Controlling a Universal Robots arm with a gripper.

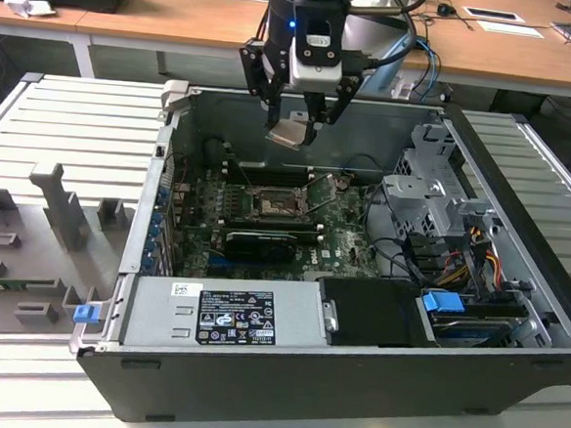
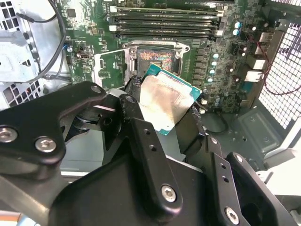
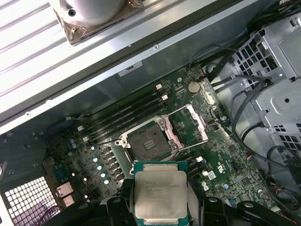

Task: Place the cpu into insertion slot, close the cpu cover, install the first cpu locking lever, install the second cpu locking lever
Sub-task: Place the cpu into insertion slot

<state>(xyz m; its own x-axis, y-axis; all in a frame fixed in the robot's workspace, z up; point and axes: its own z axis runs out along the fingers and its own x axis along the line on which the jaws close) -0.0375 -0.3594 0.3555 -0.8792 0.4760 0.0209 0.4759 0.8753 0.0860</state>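
The gripper (image 1: 294, 126) is clamped on the cpu (image 1: 288, 134), holding it tilted in the air, well above the insertion slot (image 1: 271, 205); that slot lies bare on the green motherboard (image 1: 348, 233); the cpu cover (image 3: 202, 125) stands swung open just beside the slot.

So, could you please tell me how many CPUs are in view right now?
1. The cpu is held in the gripper above the open case; the insertion slot below is empty.
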